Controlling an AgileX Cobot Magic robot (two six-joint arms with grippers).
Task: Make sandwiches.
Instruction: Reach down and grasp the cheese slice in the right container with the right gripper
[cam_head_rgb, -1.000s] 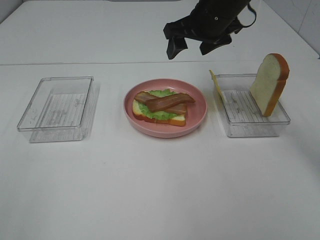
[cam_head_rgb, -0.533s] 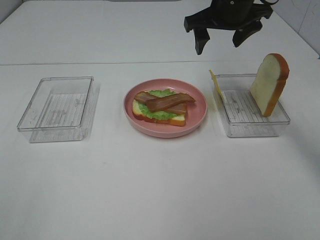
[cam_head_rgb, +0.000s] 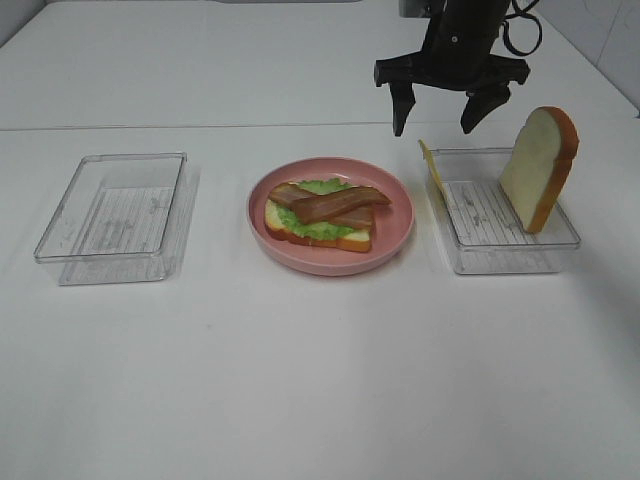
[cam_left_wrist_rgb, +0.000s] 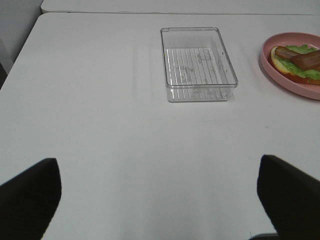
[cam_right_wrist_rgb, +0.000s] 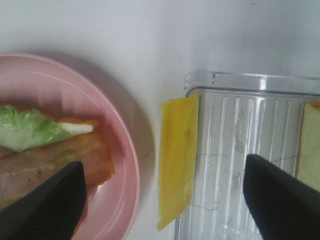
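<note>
A white counter (cam_head_rgb: 320, 380). The left end effector (cam_left_wrist_rgb: 157, 167) hangs over it, spread wide and empty. At mid-counter, a half-built sandwich (cam_head_rgb: 322, 215) of bread, lettuce and bacon lies on the pink plate (cam_head_rgb: 330, 265). A cheese square (cam_head_rgb: 432, 172) and an upright bread slice (cam_head_rgb: 540, 168) lean in the right tray (cam_head_rgb: 500, 255). Farther back, the right end effector (cam_head_rgb: 433, 128) hovers above the cheese, wide and empty.

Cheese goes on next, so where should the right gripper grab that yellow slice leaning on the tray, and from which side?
Probably its raised top edge, from above, jaws closing across its flat faces. The cheese slice stands tilted on edge against the clear tray wall nearest the plate, so only that thin upper edge is free.
</note>
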